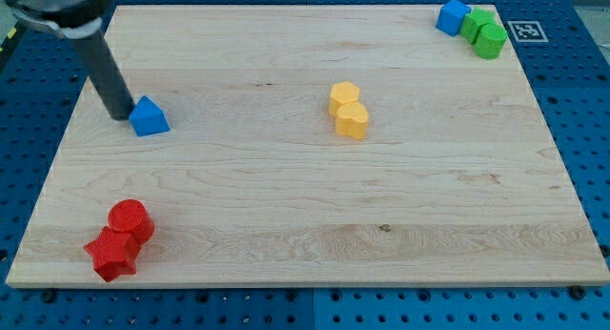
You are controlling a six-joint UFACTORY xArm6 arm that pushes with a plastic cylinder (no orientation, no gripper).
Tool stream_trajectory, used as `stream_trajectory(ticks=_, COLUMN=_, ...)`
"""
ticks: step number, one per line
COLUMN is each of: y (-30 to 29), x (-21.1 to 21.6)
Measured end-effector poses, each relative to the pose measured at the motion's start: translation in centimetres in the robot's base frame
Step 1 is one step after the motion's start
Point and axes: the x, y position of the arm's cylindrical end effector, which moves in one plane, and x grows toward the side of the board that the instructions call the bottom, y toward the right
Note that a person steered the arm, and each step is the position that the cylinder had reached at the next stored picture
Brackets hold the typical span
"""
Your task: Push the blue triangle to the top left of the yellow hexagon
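Note:
The blue triangle (pixel 148 116) lies on the wooden board at the view's left, upper half. My tip (pixel 121 114) stands right against its left side, touching or nearly touching it. The yellow hexagon (pixel 344 95) sits near the board's middle, well to the right of the triangle and slightly higher. A second yellow block (pixel 353 120), rounded in shape, touches the hexagon's lower right side.
A red cylinder (pixel 131 219) and a red star (pixel 112 255) sit together at the bottom left. A blue block (pixel 453 16) and two green blocks (pixel 479 24) (pixel 491 40) cluster at the top right corner. The board's (pixel 305 206) left edge is close to my tip.

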Motion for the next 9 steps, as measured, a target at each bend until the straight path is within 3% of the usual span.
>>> stream_trajectory(ticks=2, y=9.8, x=0.4)
stream_trajectory(ticks=4, y=6.6, x=5.7)
stream_trajectory(ticks=5, y=8.9, x=5.6)
stream_trajectory(ticks=6, y=12.0, x=-0.1)
stream_trajectory(ticks=7, y=12.7, x=-2.4)
stream_trajectory(ticks=9, y=12.9, x=1.4)
